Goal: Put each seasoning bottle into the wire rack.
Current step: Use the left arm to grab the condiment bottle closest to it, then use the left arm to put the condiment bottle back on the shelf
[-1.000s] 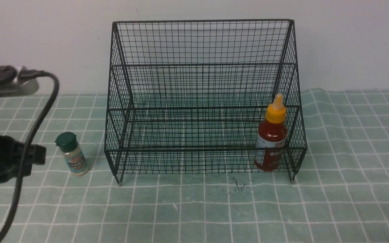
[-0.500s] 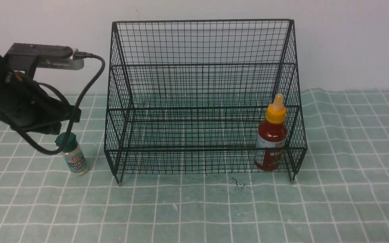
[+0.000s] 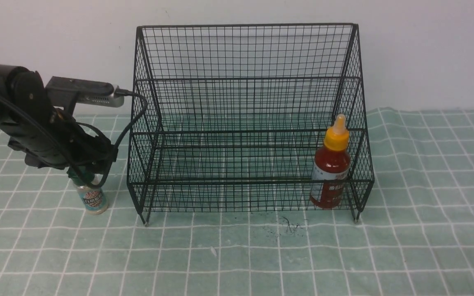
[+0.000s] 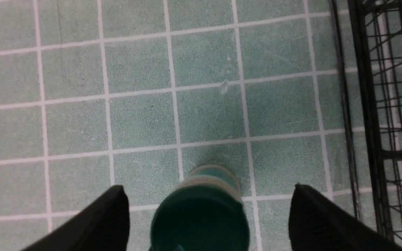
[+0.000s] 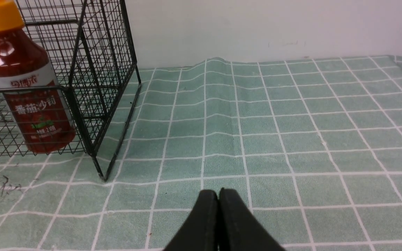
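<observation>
The small clear shaker point(image 3: 92, 198) with dark green cap and teal label stands on the cloth just left of the black wire rack point(image 3: 245, 78). My left gripper point(image 3: 84, 170) hangs directly over its cap. In the left wrist view the gripper point(image 4: 208, 198) is open, its fingers point(image 4: 112, 216) wide on either side of the shaker's cap point(image 4: 201, 219), not touching it. The red sauce bottle point(image 3: 331, 172) with yellow-orange nozzle stands upright inside the rack's lowest tier at the right end; it also shows in the right wrist view point(image 5: 30, 94). My right gripper point(image 5: 218, 195) is shut and empty, low over the cloth.
A green checked cloth point(image 3: 426, 230) covers the table, with a ridge right of the rack point(image 5: 218, 69). A white wall stands behind the rack. Dark scribble marks point(image 3: 288, 225) lie on the cloth in front of the rack. The rack's left side point(image 4: 372, 104) is close to the shaker.
My left arm has swung in from the left edge and come down over the shaker, now covering its cap. The bottles and the rack have not moved.
</observation>
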Action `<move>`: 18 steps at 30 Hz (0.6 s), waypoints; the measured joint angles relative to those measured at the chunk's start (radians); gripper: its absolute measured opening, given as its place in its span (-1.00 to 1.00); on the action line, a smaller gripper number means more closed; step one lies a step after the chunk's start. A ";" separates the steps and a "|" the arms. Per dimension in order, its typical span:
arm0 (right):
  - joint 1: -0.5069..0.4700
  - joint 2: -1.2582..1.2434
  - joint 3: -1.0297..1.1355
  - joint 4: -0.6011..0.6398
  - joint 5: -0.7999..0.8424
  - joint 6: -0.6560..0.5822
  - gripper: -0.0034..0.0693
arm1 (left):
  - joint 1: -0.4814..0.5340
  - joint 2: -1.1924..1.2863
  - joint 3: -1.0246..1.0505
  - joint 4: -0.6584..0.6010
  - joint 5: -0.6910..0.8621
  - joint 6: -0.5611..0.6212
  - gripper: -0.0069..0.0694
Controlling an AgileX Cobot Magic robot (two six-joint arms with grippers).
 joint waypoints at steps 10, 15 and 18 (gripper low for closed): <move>0.000 0.000 0.000 0.000 0.000 0.000 -0.94 | 0.000 0.049 -0.002 0.036 -0.001 -0.077 0.03; 0.000 0.000 0.000 0.000 0.000 0.000 -0.94 | 0.000 -0.031 -0.019 0.088 0.089 -0.087 0.06; 0.000 0.000 0.000 0.000 0.000 0.000 -0.94 | 0.000 -0.097 -0.052 0.095 0.142 -0.087 0.06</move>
